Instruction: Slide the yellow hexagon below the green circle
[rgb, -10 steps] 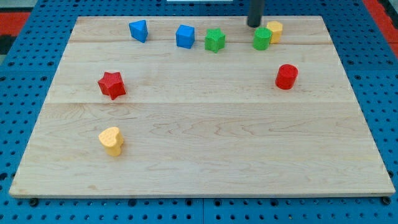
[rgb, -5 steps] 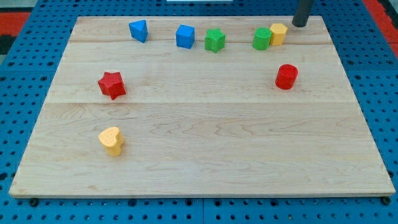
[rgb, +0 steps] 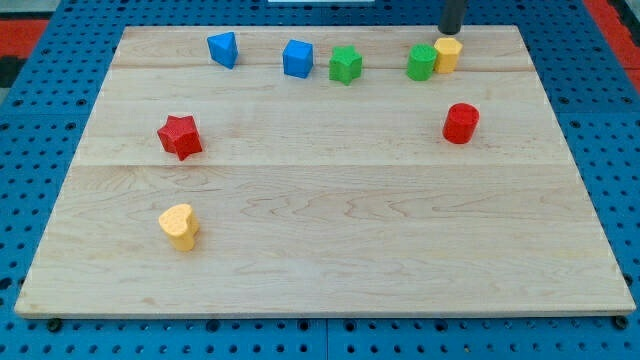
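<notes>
Wooden board (rgb: 320, 250), taken as the landmark for all entries. My tip (rgb: 450, 33) was recorded at the board's top edge, just above the yellow hexagon (rgb: 447, 54); contact could not be told. No jaws were fitted to the rod, so nothing was held. The yellow hexagon was noted touching the right side of the green circle (rgb: 421, 62). Also listed: green star (rgb: 345, 65), blue cube (rgb: 297, 58), blue triangular block (rgb: 223, 48), red star (rgb: 179, 136), red cylinder (rgb: 460, 123), yellow heart (rgb: 179, 226).
</notes>
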